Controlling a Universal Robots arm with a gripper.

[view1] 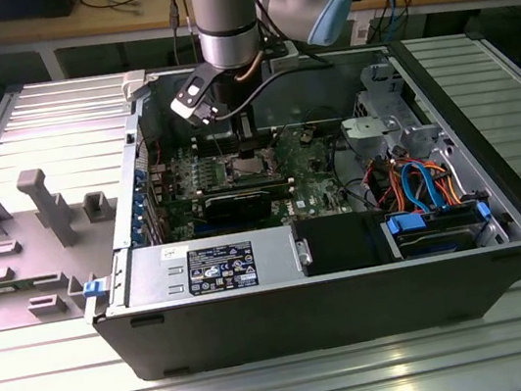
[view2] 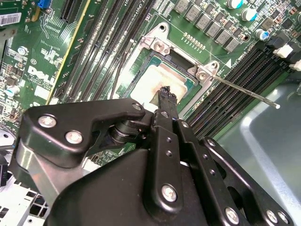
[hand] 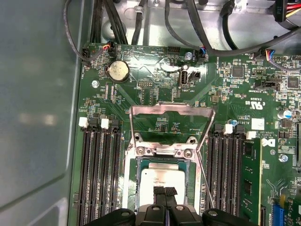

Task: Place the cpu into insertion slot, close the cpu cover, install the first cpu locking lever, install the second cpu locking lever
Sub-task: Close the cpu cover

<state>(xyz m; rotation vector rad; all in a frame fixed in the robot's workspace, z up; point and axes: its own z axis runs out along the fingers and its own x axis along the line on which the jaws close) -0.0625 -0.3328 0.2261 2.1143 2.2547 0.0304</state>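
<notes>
Hanging over the seated cpu [hand: 155, 176], the gripper [hand: 165, 191], fingers [hand: 160, 192] together; cpu cover [hand: 171, 111] raised in the first wrist view.

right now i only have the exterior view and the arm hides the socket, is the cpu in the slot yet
Observer: Yes. In the first wrist view the cpu lies flat in the insertion slot.
Operator: is the cover down on it
Observer: No. The cpu cover stands open, tipped back off the socket, so the chip's top is bare.
Operator: and the end effector, holding anything
Observer: Nothing. In the second wrist view the end effector is shut, with its tip right at the cpu's top. I cannot tell whether it touches.
</notes>
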